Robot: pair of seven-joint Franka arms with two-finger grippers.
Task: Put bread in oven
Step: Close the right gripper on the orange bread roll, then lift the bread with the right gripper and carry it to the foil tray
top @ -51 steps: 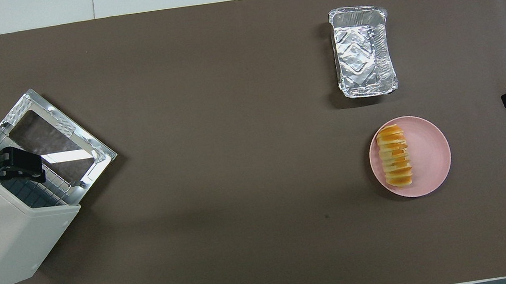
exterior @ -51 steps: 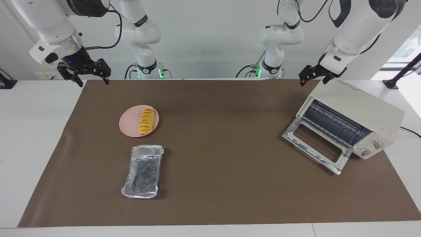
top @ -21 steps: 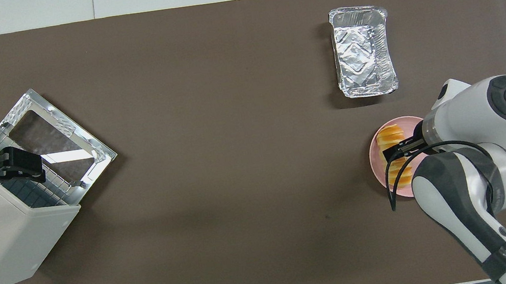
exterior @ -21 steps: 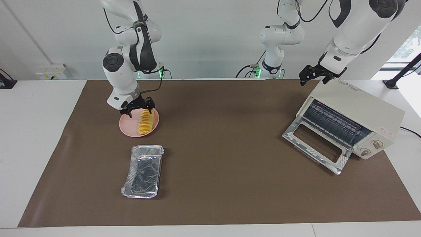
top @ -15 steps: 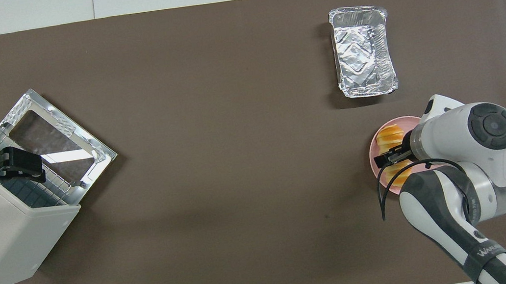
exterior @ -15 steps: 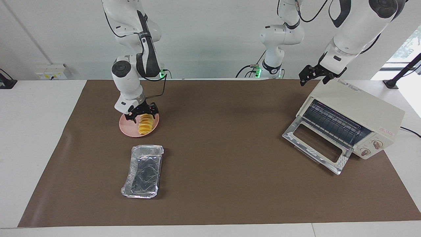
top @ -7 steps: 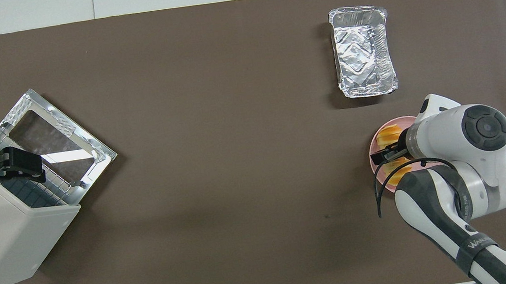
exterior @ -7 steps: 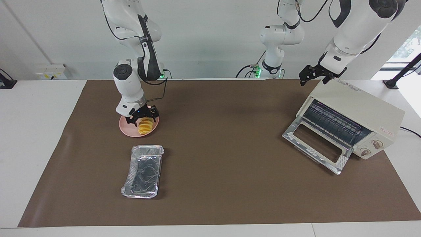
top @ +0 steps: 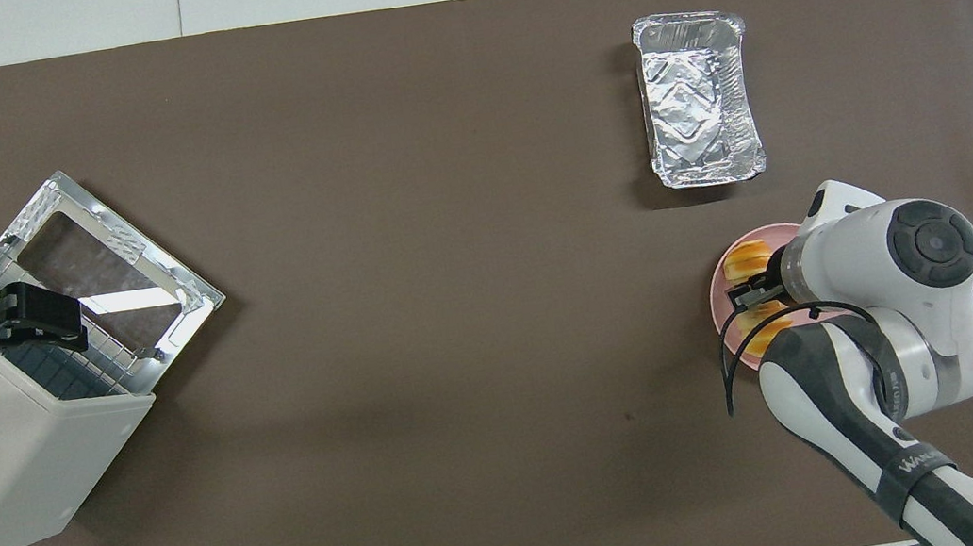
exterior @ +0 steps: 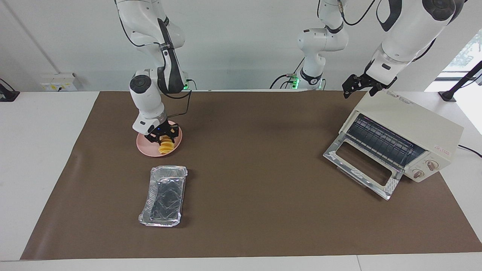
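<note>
The ridged yellow bread (exterior: 164, 149) lies on a pink plate (exterior: 144, 149) toward the right arm's end of the table. My right gripper (exterior: 162, 138) is down on the loaf, its fingers closed in against both sides of it; the loaf still rests on the plate. From overhead, the right arm covers the middle of the bread (top: 746, 258) and much of the plate (top: 716, 281). The cream oven (exterior: 410, 124) stands toward the left arm's end, its glass door (exterior: 361, 169) dropped open and the wire rack showing. My left gripper (exterior: 357, 89) waits open over the oven's top.
A silver foil tray (exterior: 163, 195) lies farther from the robots than the plate, seen overhead as the foil tray (top: 697, 98). A brown mat (exterior: 256, 158) covers the table between plate and oven.
The right gripper came from the table's end onto the plate, sank over the bread, and its fingers have now narrowed onto the loaf. The left arm has not moved.
</note>
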